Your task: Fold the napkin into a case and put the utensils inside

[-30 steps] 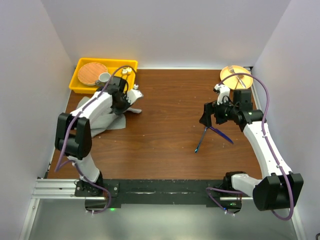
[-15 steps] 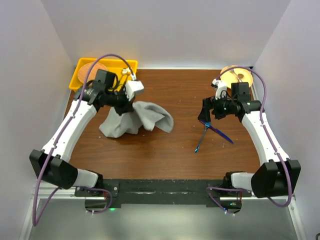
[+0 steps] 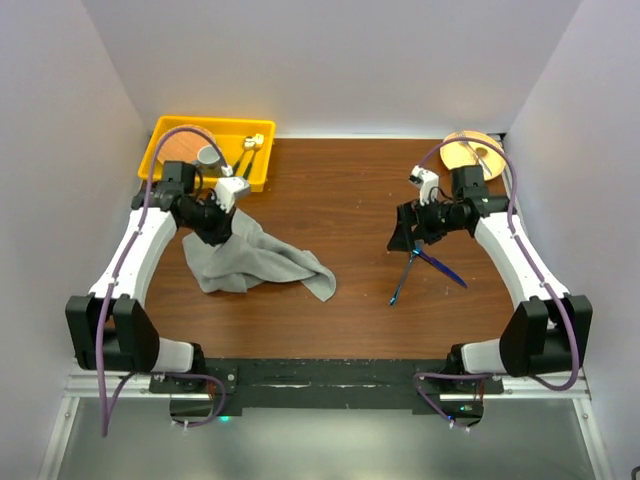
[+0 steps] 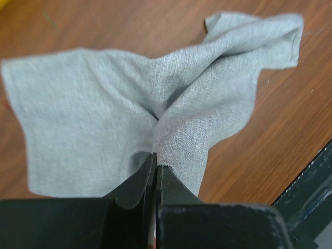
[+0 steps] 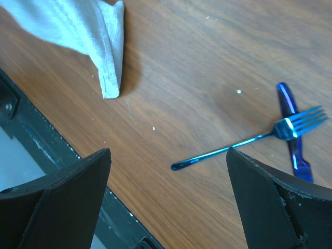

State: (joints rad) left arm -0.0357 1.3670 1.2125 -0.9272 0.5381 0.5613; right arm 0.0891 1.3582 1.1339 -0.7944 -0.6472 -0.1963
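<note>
Blue fork (image 3: 403, 279), tines toward far edge

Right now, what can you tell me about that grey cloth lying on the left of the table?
The napkin is a plain mid-grey woven cloth, soft and unpatterned, with a stitched hem. It is crumpled, not folded: bunched to a peak where the shut left gripper pinches it, and spreading from there in loose wrinkled flaps onto the brown table. One corner trails toward the table's middle. Nothing else touches it.
</note>
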